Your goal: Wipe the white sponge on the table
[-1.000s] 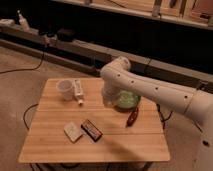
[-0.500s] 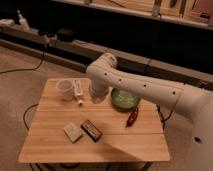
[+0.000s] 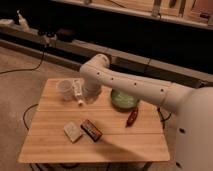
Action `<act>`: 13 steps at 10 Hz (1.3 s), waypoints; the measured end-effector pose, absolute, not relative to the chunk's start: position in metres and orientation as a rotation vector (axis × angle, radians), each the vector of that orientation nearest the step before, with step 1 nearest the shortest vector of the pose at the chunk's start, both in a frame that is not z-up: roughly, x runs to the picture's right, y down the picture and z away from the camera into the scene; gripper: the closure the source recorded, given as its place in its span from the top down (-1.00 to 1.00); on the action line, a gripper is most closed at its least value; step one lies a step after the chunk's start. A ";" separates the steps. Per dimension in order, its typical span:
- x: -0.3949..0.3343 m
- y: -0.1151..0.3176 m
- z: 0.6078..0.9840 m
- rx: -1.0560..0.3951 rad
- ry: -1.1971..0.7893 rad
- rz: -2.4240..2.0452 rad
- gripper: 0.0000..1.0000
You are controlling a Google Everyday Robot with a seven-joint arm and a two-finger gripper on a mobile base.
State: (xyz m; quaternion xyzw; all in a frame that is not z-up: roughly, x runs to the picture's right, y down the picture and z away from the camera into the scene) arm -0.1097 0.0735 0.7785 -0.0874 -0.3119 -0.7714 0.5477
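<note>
Camera view: the arm (image 3: 135, 87) is sweeping leftward along the far edge of the surface (image 3: 125, 146). Over the last second we are watching its bend travel from above the green bowl (image 3: 124, 100) toward the upper left of the surface, so that the bowl is now showing almost whole. The end effector (image 3: 91, 95) is hanging at the upper left of the surface, just beside the clear cup (image 3: 65, 89) and the white tube (image 3: 78, 93). It is almost pressed together and just starting to spread, but we cannot tell whether it is touching either object. The white sponge (image 3: 73, 131) is lying flat in the lower left of the surface, just beside the dark packet (image 3: 91, 129), and is keeping the place it had a second ago. We are judging that this sweep is not serving the task directly. Sponge and end effector are well apart, so grasping and wiping are not yet beginning, and a move toward the lower left is what the task is calling for.
</note>
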 end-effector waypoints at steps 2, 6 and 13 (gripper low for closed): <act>-0.158 0.083 0.791 -0.179 -0.807 -1.994 -0.17; -0.185 0.088 0.804 -0.285 -0.737 -2.262 0.41; -0.214 0.124 0.800 -0.158 -0.817 -2.203 0.41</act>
